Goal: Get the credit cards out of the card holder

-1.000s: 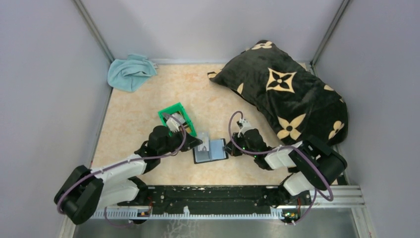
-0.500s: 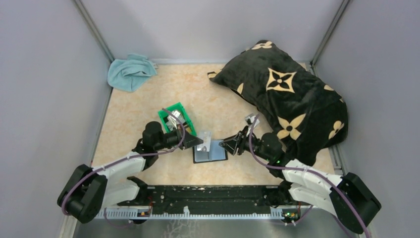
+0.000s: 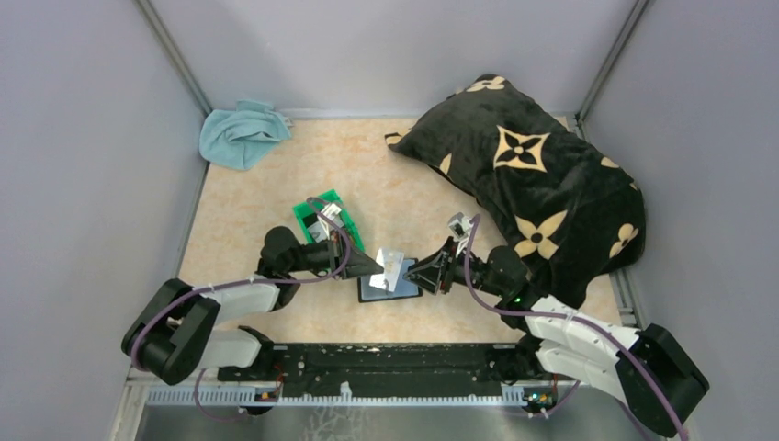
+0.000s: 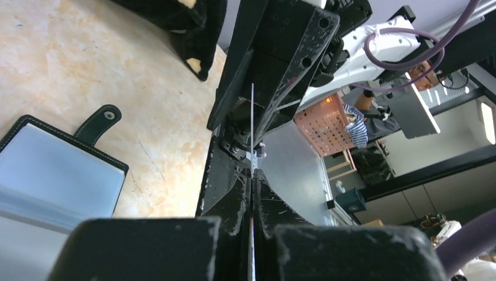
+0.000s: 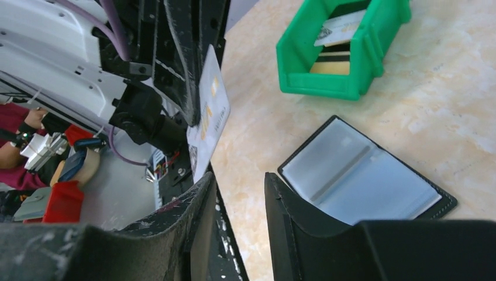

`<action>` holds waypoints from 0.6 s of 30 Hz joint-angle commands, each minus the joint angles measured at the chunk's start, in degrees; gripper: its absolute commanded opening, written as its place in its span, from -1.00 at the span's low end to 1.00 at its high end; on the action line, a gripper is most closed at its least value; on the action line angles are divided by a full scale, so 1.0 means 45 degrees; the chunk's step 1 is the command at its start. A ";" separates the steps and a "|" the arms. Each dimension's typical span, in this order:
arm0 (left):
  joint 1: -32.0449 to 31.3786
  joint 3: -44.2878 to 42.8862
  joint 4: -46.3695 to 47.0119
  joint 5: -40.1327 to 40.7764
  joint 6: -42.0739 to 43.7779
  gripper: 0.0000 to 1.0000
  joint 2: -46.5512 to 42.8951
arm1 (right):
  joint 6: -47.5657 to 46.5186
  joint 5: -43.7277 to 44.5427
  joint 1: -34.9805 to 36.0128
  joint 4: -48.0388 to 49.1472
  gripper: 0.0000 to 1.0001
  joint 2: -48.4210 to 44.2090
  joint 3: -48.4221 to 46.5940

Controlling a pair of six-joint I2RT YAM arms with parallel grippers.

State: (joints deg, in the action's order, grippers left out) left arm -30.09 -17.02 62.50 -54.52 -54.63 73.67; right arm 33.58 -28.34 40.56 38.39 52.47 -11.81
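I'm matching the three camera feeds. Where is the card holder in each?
Top external: card holder near centre.
Left wrist: card holder at lower left.
Right wrist: card holder at lower right.
Shared landmark: pale card in the left pincer.

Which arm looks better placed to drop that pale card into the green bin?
Left. The left arm has its jaws shut on the thin pale grey-white card, and the green plastic bin sits on its side. The right arm has open, empty jaws, farther from the bin.
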 commanded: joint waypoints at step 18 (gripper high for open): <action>-0.0287 -0.0178 0.2229 -0.0945 -0.0729 -0.93 0.1022 | -0.0449 -0.1063 0.0343 0.0734 -1.00 0.0508 -0.1580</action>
State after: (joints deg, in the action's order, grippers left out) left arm -30.92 -17.02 68.62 -57.43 -57.23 77.87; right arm 32.62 -33.23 41.34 39.16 55.20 -16.27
